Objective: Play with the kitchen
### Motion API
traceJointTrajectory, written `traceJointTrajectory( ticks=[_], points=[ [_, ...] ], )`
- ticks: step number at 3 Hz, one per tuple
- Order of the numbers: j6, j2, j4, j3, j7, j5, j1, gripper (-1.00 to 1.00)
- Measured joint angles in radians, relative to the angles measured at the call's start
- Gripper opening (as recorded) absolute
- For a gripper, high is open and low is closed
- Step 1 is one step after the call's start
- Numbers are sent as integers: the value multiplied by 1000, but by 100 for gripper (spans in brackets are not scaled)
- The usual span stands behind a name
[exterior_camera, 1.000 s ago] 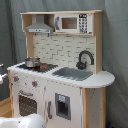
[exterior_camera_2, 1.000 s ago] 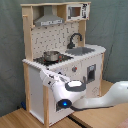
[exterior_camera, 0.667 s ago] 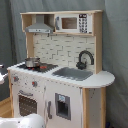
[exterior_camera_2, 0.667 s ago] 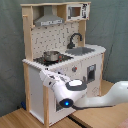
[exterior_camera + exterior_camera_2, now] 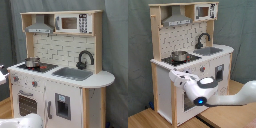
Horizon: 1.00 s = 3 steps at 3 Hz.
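Note:
The kitchen is a tall white and light-wood toy with a grey hood, a microwave, a black faucet, a sink and an oven door. A metal pot sits on the stove. In the second exterior view the kitchen stands behind my white arm, which reaches in from the lower right. My gripper is at the front face just under the stove edge, by the knobs. In the first exterior view only a white bit of the gripper shows at the left edge.
A grey curtain hangs behind the kitchen. It stands on a wooden tabletop. A white part of my arm fills the bottom left of the first exterior view.
My arm's elbow with the blue light has shifted slightly to the second exterior view's right. The gripper stays at the kitchen's front by the stove.

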Motion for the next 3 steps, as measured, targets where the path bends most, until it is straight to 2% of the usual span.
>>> traceJointTrajectory(
  ticks=[3],
  points=[
    [312, -1, -317, -52, -22, -11, 167, 100]
  ],
)
